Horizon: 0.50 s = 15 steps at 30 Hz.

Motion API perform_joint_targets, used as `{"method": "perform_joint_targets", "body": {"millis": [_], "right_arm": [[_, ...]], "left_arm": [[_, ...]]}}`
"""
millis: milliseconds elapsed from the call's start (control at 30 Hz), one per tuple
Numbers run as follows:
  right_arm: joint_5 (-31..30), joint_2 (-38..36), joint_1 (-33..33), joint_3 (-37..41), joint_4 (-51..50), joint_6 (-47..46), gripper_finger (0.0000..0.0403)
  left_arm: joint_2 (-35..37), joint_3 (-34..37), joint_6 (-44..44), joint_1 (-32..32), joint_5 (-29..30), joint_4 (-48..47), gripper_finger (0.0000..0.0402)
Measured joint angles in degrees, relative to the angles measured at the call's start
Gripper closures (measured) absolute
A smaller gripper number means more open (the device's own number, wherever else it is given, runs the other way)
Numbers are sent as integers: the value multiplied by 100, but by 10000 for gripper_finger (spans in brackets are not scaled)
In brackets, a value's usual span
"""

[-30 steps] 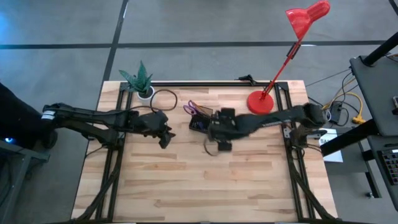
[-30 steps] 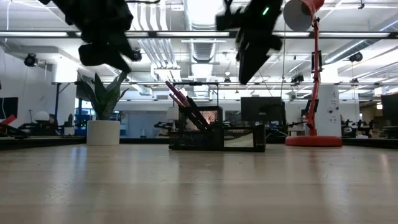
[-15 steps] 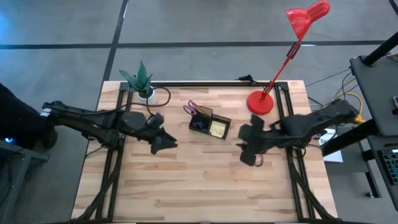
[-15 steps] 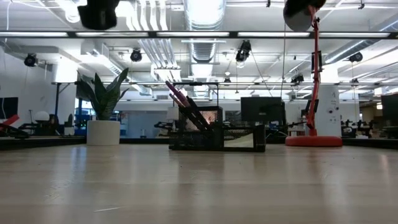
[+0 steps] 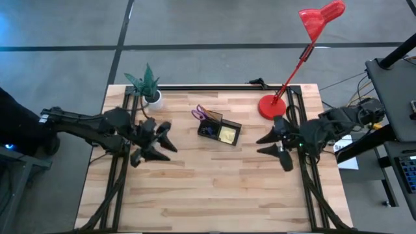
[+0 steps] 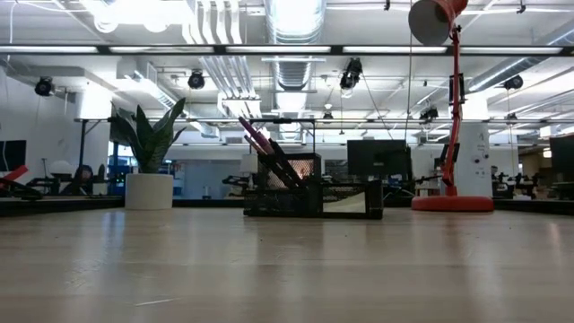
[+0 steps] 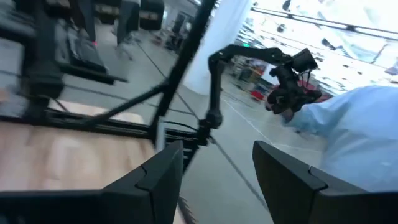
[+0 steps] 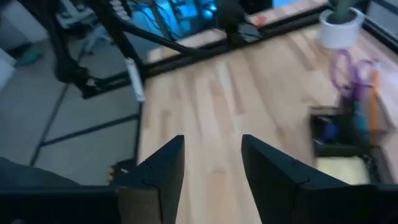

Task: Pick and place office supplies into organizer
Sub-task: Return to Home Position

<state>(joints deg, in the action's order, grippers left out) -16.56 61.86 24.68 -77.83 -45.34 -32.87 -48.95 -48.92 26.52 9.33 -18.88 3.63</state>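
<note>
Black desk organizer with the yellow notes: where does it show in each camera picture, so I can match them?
High view: black compartmented desk organizer, mid-table, nearer the top edge.
Low view: organizer at centre, on the tabletop.
Left wrist view: not in it.
Right wrist view: organizer at the right edge.
Shared landmark: white plant pot, absent only from the left wrist view.

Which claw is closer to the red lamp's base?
Right. The right gripper hovers just beside the red lamp base; the left gripper is beyond the organizer, near the plant pot.
</note>
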Motion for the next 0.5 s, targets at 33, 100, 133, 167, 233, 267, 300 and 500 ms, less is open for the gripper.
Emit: {"method": "perform_joint_targets", "body": {"millis": [33,100,133,167,233,267,300,500], "right_arm": [[29,-96,-130,104,-71,13,252],[166,-388,-420,377,-6,109,252],[262,-556,-557,575,124,209,252],[392,-738,-680,831,359,307,252],[833,-1097,-929,1481,1142,458,252],[1139,-1269,-1045,1859,1597,554,252],[1446,-1442,-1162,2264,2087,652,252],[1924,-2429,-1714,4052,3841,668,252]], "left_arm": [[153,92,-105,-119,-65,-31,221],[428,277,-325,-452,-267,-31,221],[596,395,-424,-629,-383,-16,221],[755,536,-460,-780,-482,-22,221],[1056,855,-481,-997,-532,87,221],[1187,1038,-511,-1081,-544,103,221],[1316,1244,-565,-1163,-569,213,221],[1823,2583,-256,-1540,-1261,2282,221]]}}
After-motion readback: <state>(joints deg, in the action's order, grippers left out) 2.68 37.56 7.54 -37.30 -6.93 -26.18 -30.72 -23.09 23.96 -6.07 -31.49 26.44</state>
